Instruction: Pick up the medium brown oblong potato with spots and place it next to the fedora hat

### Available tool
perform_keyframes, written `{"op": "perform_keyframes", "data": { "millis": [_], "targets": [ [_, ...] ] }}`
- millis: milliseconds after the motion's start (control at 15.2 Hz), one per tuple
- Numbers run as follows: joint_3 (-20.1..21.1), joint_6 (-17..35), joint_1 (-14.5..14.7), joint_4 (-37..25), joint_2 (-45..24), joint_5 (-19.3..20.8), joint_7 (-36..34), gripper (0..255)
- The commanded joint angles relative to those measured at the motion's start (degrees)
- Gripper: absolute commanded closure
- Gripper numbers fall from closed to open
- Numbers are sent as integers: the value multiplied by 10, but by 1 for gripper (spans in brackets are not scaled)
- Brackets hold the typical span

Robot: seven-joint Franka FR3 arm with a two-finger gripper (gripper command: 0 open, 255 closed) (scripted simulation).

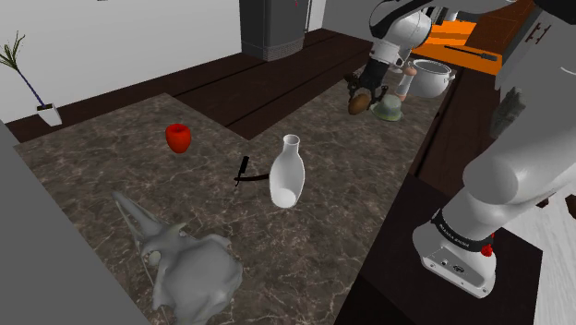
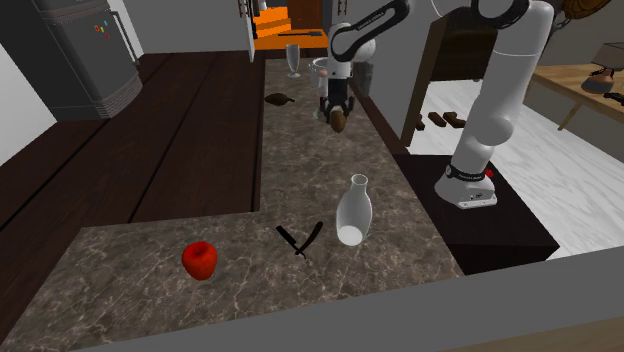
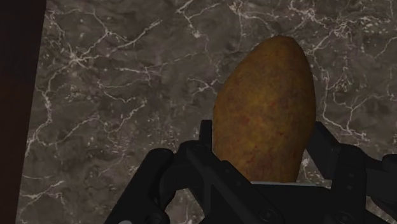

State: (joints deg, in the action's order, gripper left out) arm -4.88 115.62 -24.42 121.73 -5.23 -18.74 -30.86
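Marble-patterned dark countertop (image 1: pixel 305 249) carried every item and ran from the stand to the far end, where the white arm (image 2: pixel 500 90) reached. A white vase (image 1: pixel 286 171) stood mid-counter, well apart from the work zone, with a red apple (image 2: pixel 200 260) farther off. At the far end, a low brown brimmed shape, judged to be the fedora hat (image 2: pixel 280 99), lay on the countertop toward the second exterior view's left of the gripper (image 3: pixel 262 145), near it but apart. The fingers clasped the potato (image 3: pixel 267 102) at the end nearer the palm, so the potato was in the hand. Its long axis ran along the fingers, free end toward the marble; contact with the surface could not be determined. The coming move was judged a short sideways carry toward the hat, then a descent. The wrist view confirmed the clasp and the speckled brown skin, while the second exterior view supplied the hat's bearing. The shoulder view showed a grey-green domed item (image 1: pixel 390 109) just beside the potato.
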Motion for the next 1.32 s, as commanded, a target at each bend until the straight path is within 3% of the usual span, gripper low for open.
{"op": "perform_keyframes", "data": {
  "millis": [0, 594, 1122, 1254],
  "targets": [
    [-13, -12, -15, -12, -7, 6, 24, 255],
    [-67, -66, -84, -93, -65, 23, 128, 255],
    [-103, -126, -150, -214, -150, 25, 214, 255],
    [-101, -113, -151, -207, -156, 23, 217, 255]
  ]
}}
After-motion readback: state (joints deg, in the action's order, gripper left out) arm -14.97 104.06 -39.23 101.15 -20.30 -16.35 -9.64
